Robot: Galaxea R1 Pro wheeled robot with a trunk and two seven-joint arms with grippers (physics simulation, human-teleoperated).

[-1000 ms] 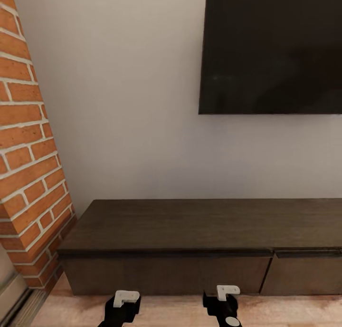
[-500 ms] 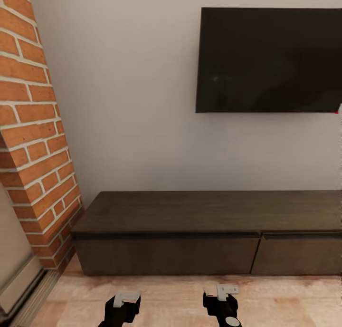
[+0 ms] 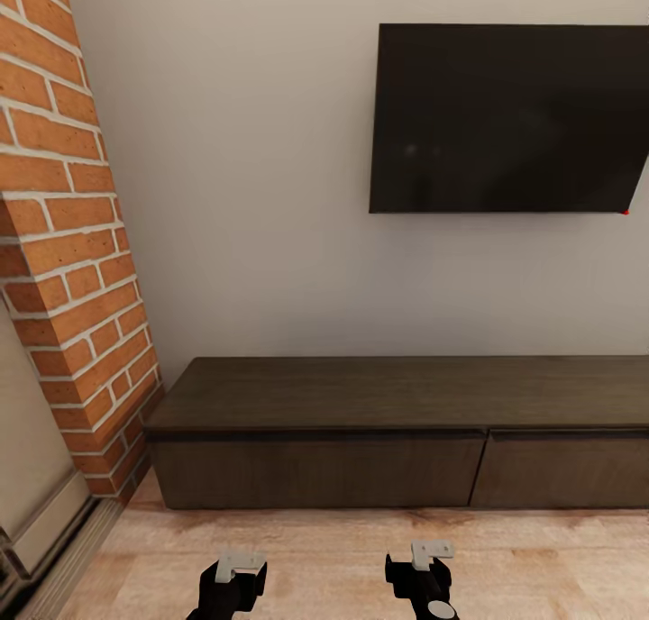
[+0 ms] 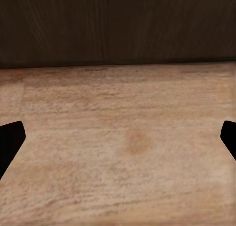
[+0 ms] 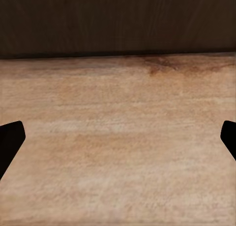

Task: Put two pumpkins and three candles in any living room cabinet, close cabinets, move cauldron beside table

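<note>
Backing away, the camera now takes in more floor (image 3: 342,548) before the cabinet (image 3: 397,422). Nearest, the left tool (image 4: 118,137) and right tool (image 5: 118,137) hang spread and empty over the wood floor. Beyond, the cabinet's drawers sit closed against the wall, beside the brick column (image 3: 72,241), under the TV (image 3: 505,115).

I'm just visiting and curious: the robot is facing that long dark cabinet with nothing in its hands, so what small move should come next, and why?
Probably turn away to look for the pumpkins and candles: the cabinet has both visible drawer fronts shut, and both the left end effector and right end effector hang open and empty over bare floor.
</note>
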